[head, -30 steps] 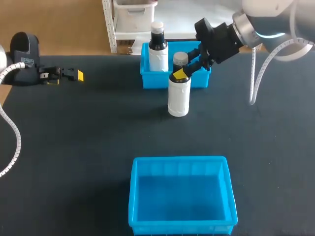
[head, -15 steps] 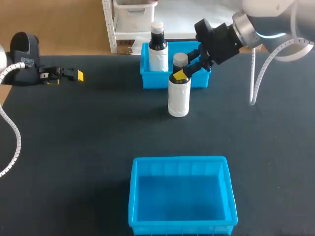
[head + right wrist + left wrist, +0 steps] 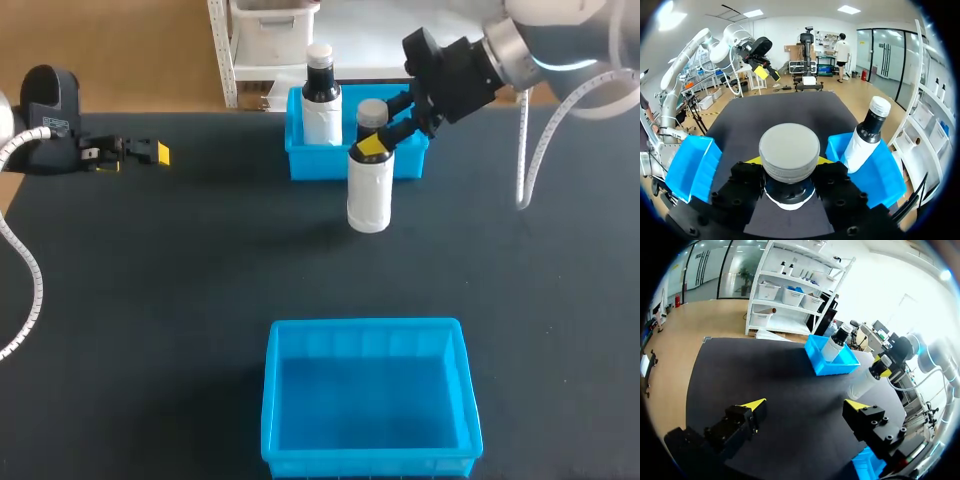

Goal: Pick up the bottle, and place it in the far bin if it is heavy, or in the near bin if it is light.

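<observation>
The right end effector [image 3: 380,140] is clamped on the neck of the white plastic bottle with a grey screw cap [image 3: 368,190], one yellow tip on each side just under the cap. The bottle stands upright just in front of the small blue plastic far bin [image 3: 300,160]. Whether its base has cleared the black tabletop [image 3: 180,260] I cannot tell.

The grip is high and narrow, so a heavy body could swing or slide down through the fingers during a quick carry. The far bin already holds a white bottle with a black neck and white cap [image 3: 321,105]. A low pass over the bin's front wall could catch the held bottle's base on the rim, or knock the standing one over. A poor reading of the weight would send it to the wrong bin. The large blue near bin [image 3: 362,325] lies well in front of the far bin.

Off to the far bin's left, the left end effector [image 3: 150,152] hangs spread wide and empty.

Compared with a second ago, the held bottle and right wrist have shifted slightly rightward and up. The left arm has not moved.
</observation>
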`<action>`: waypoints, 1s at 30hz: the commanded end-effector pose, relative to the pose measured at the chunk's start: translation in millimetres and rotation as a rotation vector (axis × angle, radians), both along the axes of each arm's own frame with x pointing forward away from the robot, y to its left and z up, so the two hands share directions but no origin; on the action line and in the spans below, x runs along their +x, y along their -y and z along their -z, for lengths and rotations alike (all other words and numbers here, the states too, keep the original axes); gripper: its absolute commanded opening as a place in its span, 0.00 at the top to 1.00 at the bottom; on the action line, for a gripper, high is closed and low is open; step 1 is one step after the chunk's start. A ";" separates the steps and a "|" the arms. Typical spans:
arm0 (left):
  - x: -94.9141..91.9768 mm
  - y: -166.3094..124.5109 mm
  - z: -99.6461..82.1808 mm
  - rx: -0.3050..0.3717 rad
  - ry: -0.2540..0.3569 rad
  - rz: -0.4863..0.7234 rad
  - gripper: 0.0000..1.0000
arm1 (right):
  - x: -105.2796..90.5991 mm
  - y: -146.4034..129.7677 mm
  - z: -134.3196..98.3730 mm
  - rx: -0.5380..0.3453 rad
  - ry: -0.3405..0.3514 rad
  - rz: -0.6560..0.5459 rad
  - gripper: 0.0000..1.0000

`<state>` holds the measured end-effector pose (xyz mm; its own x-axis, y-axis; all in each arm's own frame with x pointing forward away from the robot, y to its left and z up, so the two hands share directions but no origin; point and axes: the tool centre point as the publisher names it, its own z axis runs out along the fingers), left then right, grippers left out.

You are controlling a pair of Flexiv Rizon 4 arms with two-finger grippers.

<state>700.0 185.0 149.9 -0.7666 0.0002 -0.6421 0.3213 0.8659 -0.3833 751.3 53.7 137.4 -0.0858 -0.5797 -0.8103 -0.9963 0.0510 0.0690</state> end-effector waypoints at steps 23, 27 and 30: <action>0.0 0.0 0.0 0.000 0.000 0.000 0.00 | -19.2 77.4 -47.8 -0.019 0.045 0.124 1.00; 0.0 0.0 0.0 0.000 0.000 0.000 0.00 | -14.5 94.8 -49.2 -0.030 0.045 0.145 1.00; 0.0 0.0 0.0 0.000 0.000 0.000 0.00 | -9.4 107.9 -50.7 -0.039 0.048 0.158 1.00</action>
<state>700.0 185.0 149.9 -0.7666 0.0002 -0.6421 0.3213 0.8659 -0.3833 745.1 -44.9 182.6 -0.1394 -0.5931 -0.7930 -0.9788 0.2040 0.0195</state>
